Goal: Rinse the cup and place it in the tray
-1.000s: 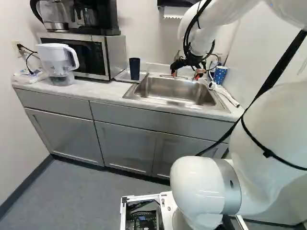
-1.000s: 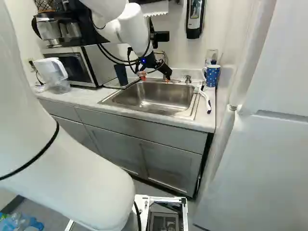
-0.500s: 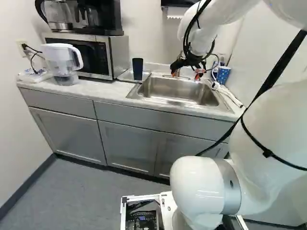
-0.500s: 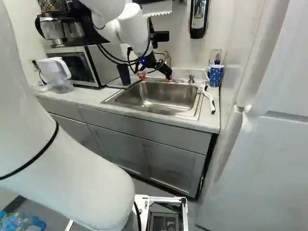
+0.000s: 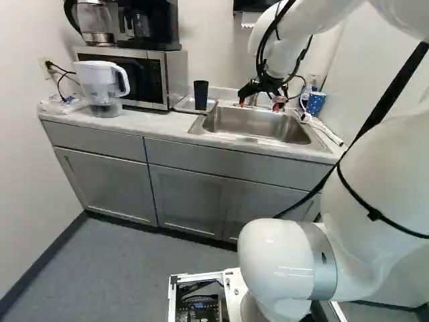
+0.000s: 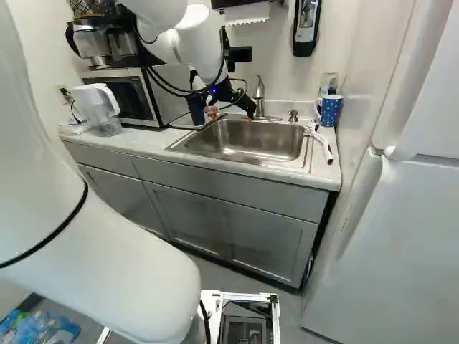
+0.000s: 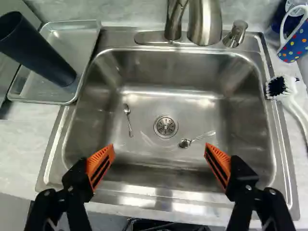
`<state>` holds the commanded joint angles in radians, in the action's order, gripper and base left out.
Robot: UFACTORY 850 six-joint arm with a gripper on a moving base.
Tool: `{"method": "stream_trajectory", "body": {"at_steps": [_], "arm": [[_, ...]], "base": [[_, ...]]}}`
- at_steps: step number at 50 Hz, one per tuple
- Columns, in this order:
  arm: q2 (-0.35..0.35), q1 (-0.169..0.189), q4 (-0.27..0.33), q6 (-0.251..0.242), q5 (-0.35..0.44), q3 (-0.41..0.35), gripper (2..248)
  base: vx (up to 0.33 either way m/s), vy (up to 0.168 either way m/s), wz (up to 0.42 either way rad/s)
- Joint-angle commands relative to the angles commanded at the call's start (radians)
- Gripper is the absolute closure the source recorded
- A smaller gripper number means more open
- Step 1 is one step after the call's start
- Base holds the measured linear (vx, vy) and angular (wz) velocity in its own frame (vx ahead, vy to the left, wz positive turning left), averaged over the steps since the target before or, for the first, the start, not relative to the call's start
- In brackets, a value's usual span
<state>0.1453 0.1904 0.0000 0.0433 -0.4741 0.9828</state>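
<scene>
My gripper [image 5: 259,103] hangs over the sink's back part in the left base view. Seen from the wrist, the gripper [image 7: 160,150] is open, its orange pads wide apart, with nothing between them but the sink [image 7: 144,108] below. A tall dark cup [image 7: 41,50] is inside the metal tray [image 7: 77,39] on the counter beside the sink; it leans to one side in the wrist view but looks upright in the left base view. Behind the sink, the faucet [image 7: 204,24] shows partly. A blue dotted mug [image 6: 330,110] stands at the sink's other side.
Two small spoons, one [image 7: 128,119] and another [image 7: 197,138], lie in the sink. A white brush [image 7: 291,98] lies beside it. A microwave [image 5: 144,77] and water pitcher [image 5: 100,87] stand beyond the tray. A white refrigerator [image 6: 409,236] is at the right.
The base has moved: the whole scene has shifted toward the right in both base views. The arm keeps its pose over the joint, and the cup has stayed in the tray.
</scene>
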Motion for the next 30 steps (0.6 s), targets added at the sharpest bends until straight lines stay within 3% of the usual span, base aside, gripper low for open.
{"method": "stream_trajectory", "body": {"at_steps": [30], "arm": [[0.0, 0.0, 0.0, 0.0, 0.0, 0.0, 3]], "base": [[-0.099, 0.11, -0.005]]}}
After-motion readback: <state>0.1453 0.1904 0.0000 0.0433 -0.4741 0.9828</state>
